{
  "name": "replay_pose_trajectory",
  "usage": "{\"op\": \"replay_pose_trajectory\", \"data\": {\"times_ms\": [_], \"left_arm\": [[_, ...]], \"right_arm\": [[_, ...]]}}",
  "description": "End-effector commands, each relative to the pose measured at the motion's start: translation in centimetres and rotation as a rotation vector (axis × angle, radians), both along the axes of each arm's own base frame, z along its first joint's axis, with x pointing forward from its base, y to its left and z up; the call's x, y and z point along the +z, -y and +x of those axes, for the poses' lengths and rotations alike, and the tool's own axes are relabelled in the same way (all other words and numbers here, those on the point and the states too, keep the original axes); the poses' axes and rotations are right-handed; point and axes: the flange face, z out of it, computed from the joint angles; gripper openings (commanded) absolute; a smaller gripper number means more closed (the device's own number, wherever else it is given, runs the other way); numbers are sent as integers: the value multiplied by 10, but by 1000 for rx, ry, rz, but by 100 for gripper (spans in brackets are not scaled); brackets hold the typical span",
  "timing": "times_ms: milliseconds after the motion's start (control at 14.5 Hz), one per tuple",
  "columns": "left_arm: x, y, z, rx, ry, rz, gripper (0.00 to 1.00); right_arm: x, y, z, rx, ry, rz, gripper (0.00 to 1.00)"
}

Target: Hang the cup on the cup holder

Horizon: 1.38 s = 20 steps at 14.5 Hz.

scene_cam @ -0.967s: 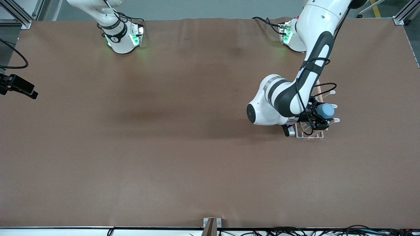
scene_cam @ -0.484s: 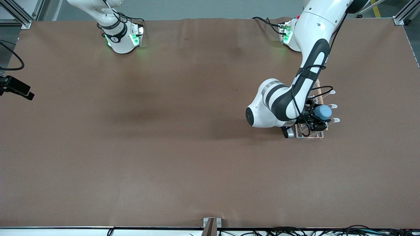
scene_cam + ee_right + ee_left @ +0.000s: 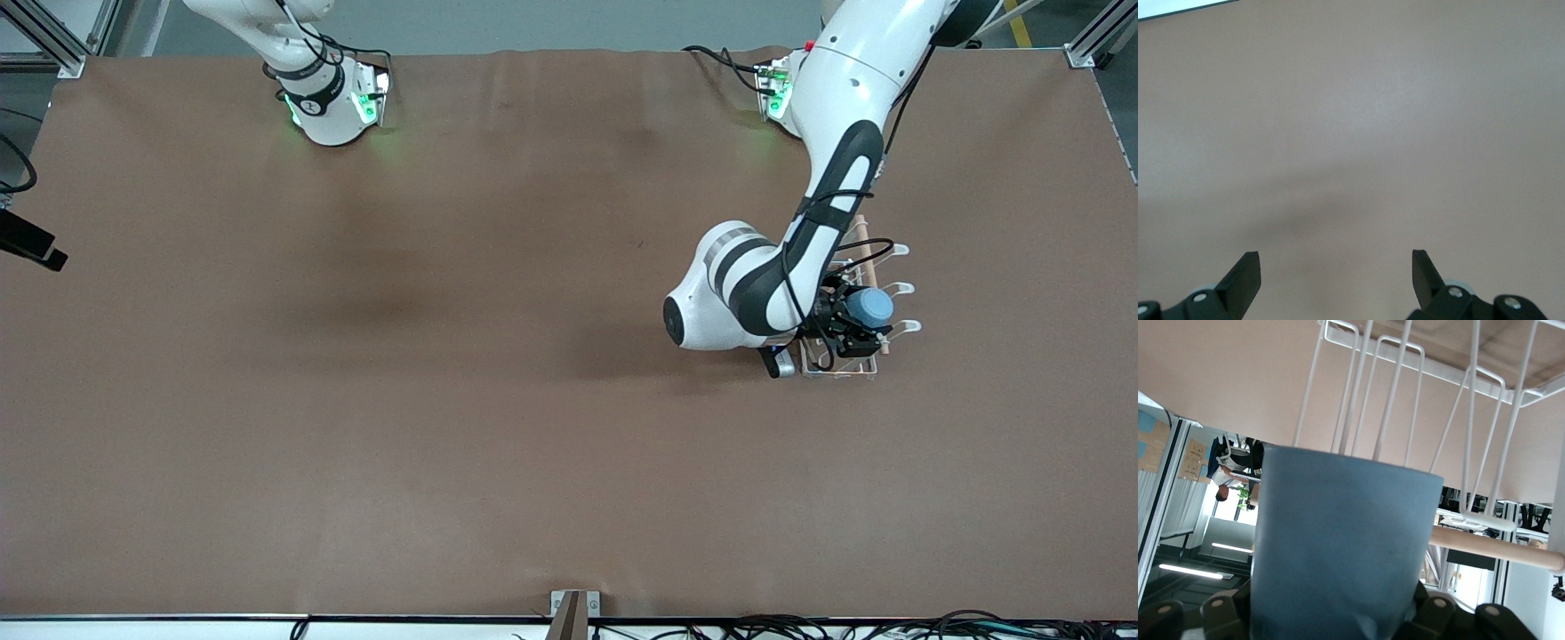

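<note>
Brown table [image 3: 498, 427], seen from the high front camera; all places are given relative to the cup holder [image 3: 855, 293]. The cup holder, a white wire rack with a wooden rod [image 3: 1491, 548] across its top, stands toward the left arm's end of the table. The left arm reaches down over it. The left gripper [image 3: 852, 325] is clamped on the cup [image 3: 870, 308], a light-blue tumbler held over the rack beside the looped prongs [image 3: 900, 288]. The cup is upside down, its long axis roughly upright; its closed base points up, toward the front camera. What it may contain cannot be told. In the left wrist view the cup [image 3: 1338, 553] fills the foreground, with the rack's wires [image 3: 1391, 400] close above it. The right gripper [image 3: 1336, 275] waits with fingers spread wide over bare table, well apart from the rack.
</note>
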Motion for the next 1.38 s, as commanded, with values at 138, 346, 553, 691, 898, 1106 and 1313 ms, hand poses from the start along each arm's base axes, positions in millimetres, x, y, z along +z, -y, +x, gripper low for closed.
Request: {"op": "replay_pose_trajectory", "data": {"times_ms": [138, 346, 553, 691, 898, 1106, 1313], "left_arm": [[12, 2, 6, 13, 58, -4, 100], [47, 14, 19, 69, 118, -99, 100], [99, 6, 34, 216, 247, -245, 100], [125, 13, 44, 270, 285, -348, 100], [171, 9, 55, 408, 472, -506, 100], [209, -10, 64, 547, 580, -674, 100], [255, -43, 66, 675, 619, -839, 100]], "right_arm": [[-1, 0, -5, 7, -7, 1, 100], [-7, -13, -6, 32, -21, 3, 100], [-7, -26, -7, 56, -18, -2, 100], [-6, -26, -7, 56, -18, -2, 100], [-6, -28, -8, 58, -20, 0, 100], [-6, -28, -8, 58, -21, 0, 100], [-6, -27, -8, 56, -23, 0, 100]]}}
